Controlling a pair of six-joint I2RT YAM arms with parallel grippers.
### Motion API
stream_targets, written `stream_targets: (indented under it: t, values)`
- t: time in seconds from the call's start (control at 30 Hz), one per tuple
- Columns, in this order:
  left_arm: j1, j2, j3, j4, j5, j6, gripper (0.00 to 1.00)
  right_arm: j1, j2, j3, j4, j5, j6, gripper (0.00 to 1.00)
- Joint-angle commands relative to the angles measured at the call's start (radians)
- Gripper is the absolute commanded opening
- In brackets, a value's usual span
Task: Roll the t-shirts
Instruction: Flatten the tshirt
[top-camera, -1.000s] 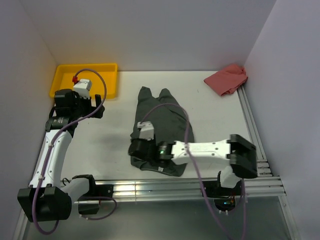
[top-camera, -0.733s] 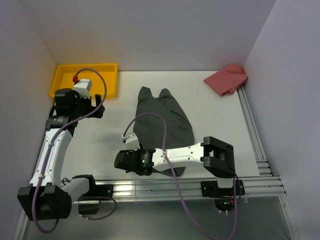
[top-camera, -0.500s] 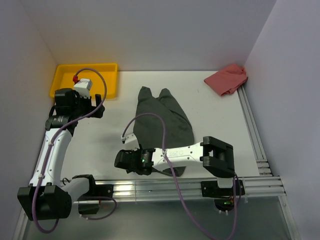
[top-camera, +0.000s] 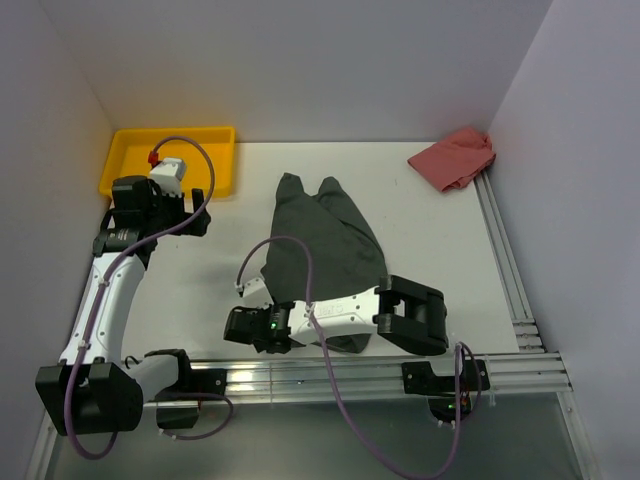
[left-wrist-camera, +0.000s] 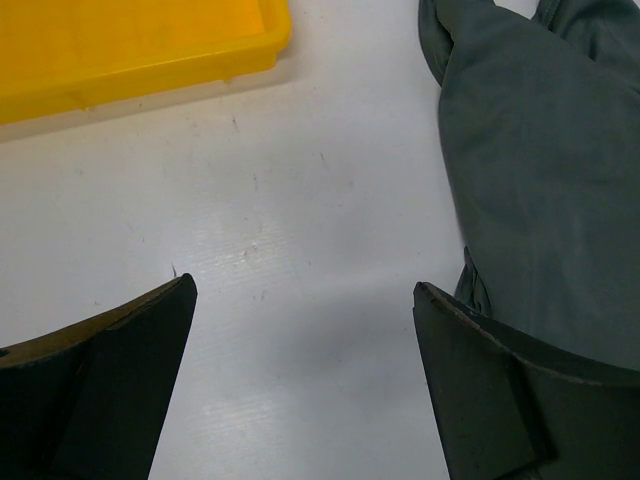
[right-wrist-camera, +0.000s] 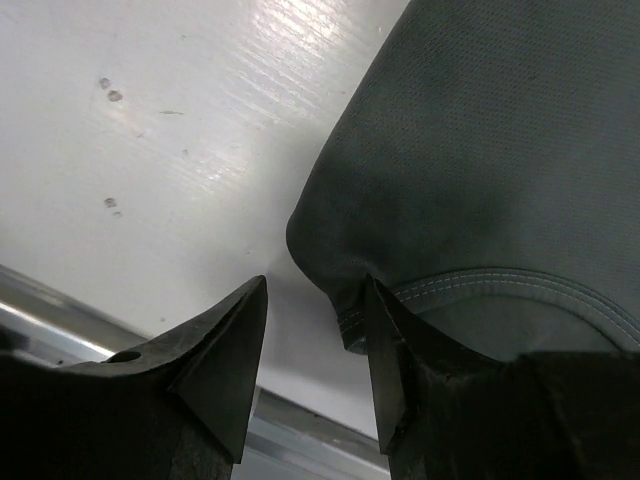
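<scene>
The dark charcoal-grey t-shirt lies folded into a long strip in the middle of the table, its narrow end toward the back. My right gripper is low at the shirt's near-left corner, the arm stretched left along the near edge. In the right wrist view my right gripper is open, and the stitched hem corner of the shirt sits just inside the right finger. My left gripper hovers left of the shirt. It is open and empty over bare table, with the shirt to its right.
A yellow tray stands at the back left, and its edge shows in the left wrist view. A red cloth lies crumpled at the back right corner. Aluminium rails run along the near edge and the right side.
My right arm has swung left and nearer, carrying its gripper off the shirt's near part to its near-left corner. The left arm has stayed still.
</scene>
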Motion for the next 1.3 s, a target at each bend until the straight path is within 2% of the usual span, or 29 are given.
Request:
stream_targets:
  t: [0.0,0.17,0.27,0.3,0.43,0.63,0.83,1.1,1.27]
  values:
    - [-0.003,0.000,0.035,0.014,0.028,-0.004,0.96,-0.003,0.026,0.051,-0.045,0.024,-0.014,0.51]
    - [-0.001,0.006,0.035,0.010,0.032,-0.004,0.96,-0.006,0.068,0.087,-0.104,0.058,-0.007,0.50]
    - [-0.001,0.007,0.034,0.010,0.035,-0.004,0.96,-0.010,0.074,0.093,-0.128,0.066,0.004,0.44]
    - [-0.001,0.009,0.037,0.011,0.037,-0.006,0.96,-0.011,0.074,0.093,-0.134,0.067,0.010,0.35]
    - [-0.001,0.010,0.037,0.005,0.045,-0.008,0.96,-0.020,0.071,0.102,-0.144,0.078,0.012,0.15]
    - [-0.001,0.013,0.040,0.002,0.049,0.000,0.93,-0.039,-0.024,0.114,-0.213,0.136,0.024,0.03]
    - [-0.003,0.027,0.040,-0.009,0.106,0.020,0.91,-0.102,-0.255,0.016,-0.310,0.211,0.119,0.00]
    - [-0.029,0.070,0.043,0.029,0.167,0.055,0.91,-0.161,-0.548,-0.143,-0.517,0.323,0.376,0.00]
    - [-0.142,0.147,0.065,0.089,0.157,0.039,0.90,-0.161,-0.714,-0.231,-0.643,0.366,0.568,0.00]
